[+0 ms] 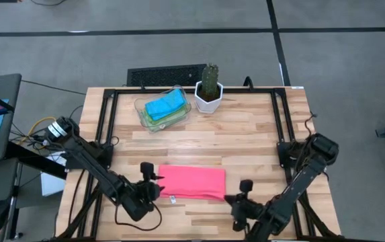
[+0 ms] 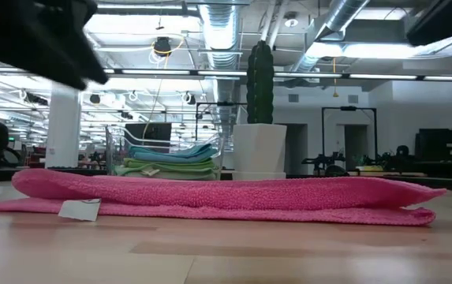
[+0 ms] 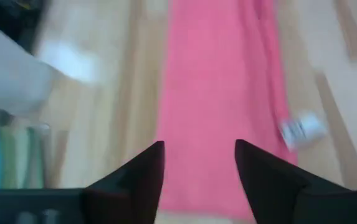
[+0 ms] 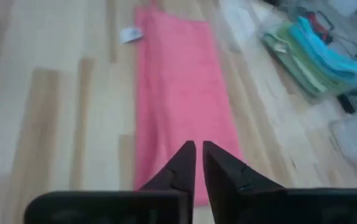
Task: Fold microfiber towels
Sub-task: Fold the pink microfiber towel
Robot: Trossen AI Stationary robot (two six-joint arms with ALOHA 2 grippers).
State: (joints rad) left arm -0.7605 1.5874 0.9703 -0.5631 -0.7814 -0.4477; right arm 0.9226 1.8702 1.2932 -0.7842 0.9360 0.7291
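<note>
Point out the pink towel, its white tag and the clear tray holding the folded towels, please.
pink towel (image 1: 192,181): high view, middle of its folded top layer.
white tag (image 2: 80,209): low view, centre of the label lying at the towel's edge.
clear tray (image 1: 140,106): high view, its rim at the corner beside the stacked towels.

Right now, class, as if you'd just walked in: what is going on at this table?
A two-armed robot is folding towels. A pink towel lies folded into a long strip near the front of the wooden table. The left gripper is at one end of it, open and holding nothing; the right gripper is at the other end, its fingers nearly together and also empty. At the back, a clear tray holds a stack of folded blue and green towels beside a potted cactus.
</note>
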